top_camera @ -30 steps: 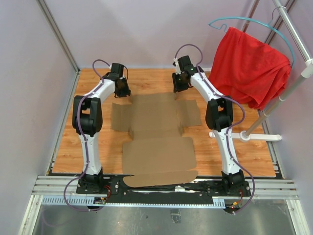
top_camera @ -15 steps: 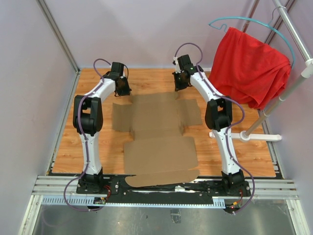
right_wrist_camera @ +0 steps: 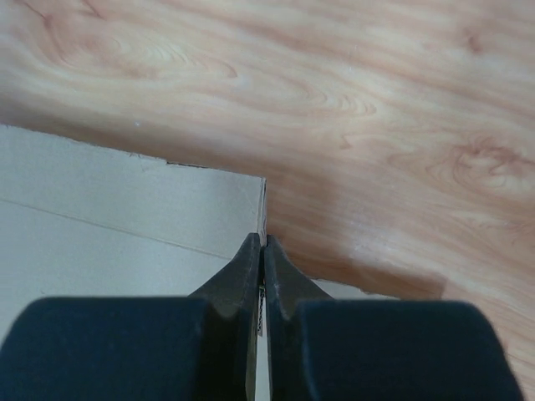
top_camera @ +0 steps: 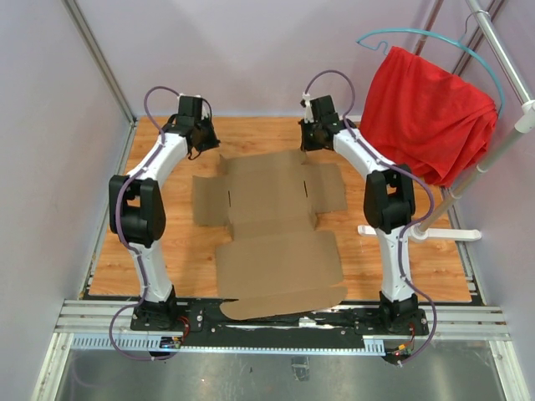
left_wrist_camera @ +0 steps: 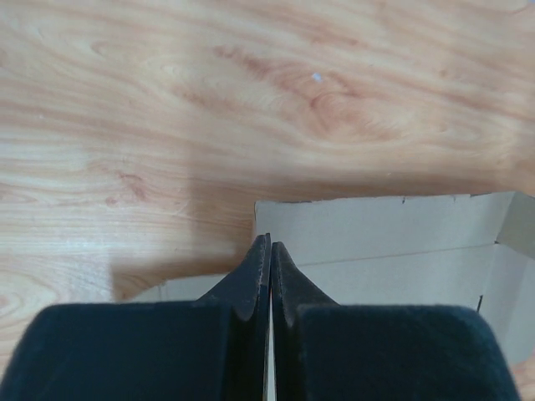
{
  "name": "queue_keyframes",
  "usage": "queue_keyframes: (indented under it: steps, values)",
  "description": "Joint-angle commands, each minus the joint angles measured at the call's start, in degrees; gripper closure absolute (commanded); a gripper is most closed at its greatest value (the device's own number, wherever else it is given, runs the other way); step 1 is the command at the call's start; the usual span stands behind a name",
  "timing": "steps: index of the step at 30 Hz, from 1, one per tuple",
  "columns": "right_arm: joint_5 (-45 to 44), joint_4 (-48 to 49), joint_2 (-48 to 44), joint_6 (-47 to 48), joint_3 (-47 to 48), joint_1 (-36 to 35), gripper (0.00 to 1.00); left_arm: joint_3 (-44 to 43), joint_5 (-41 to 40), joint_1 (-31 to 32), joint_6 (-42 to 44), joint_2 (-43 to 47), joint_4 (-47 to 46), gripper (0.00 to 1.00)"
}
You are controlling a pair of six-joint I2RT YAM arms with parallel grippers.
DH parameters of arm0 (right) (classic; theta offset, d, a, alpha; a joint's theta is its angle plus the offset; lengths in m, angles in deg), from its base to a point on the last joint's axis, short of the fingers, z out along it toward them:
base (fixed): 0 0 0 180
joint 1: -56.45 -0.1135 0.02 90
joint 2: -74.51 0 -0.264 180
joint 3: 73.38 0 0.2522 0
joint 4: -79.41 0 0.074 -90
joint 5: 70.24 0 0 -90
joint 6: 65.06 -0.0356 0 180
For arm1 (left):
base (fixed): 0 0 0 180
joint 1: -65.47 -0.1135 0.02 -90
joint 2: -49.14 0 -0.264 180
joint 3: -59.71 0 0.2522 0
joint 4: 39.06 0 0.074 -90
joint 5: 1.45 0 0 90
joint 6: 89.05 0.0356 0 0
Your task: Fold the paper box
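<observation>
My left gripper was clenched tight, its two black fingers pressed flat together with only a pale sliver of cardboard showing through the seam between them. It was empty, above the left end of the box's far flap. My right gripper was clamped on the right end of that flap, whose cut edge ran straight down into the slit between the fingers. In both wrist views the flap stood tilted up off the table, throwing a shadow on the wood beside it. Seen from above, the rest of the box lay unfolded and flat in the middle of the table between my two arms. Its side flaps were spread left and right, its large panel lay toward my bases, and its rounded tongue reached over the near edge. Well off to my right, a red cloth hung on a hanger from a stand.
</observation>
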Motion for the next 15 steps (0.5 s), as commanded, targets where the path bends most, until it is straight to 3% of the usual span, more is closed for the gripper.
queue_keyframes:
  steps: [1, 7, 15]
  values:
    - [-1.17, 10.08, -5.45, -1.04, -3.41, -0.6, 0.99, 1.64, 0.06, 0.08, 1.24, 5.24, -2.92, 1.0]
    - [3.87, 29.43, -14.24, 3.24, -19.55, -2.25, 0.99, 4.76, 5.46, 0.06, 4.13, 10.76, -7.28, 0.79]
    - [4.96, 59.16, -27.7, 4.69, -45.13, -4.42, 0.99, 9.19, 13.86, 0.15, 7.69, 17.08, -12.73, 0.67]
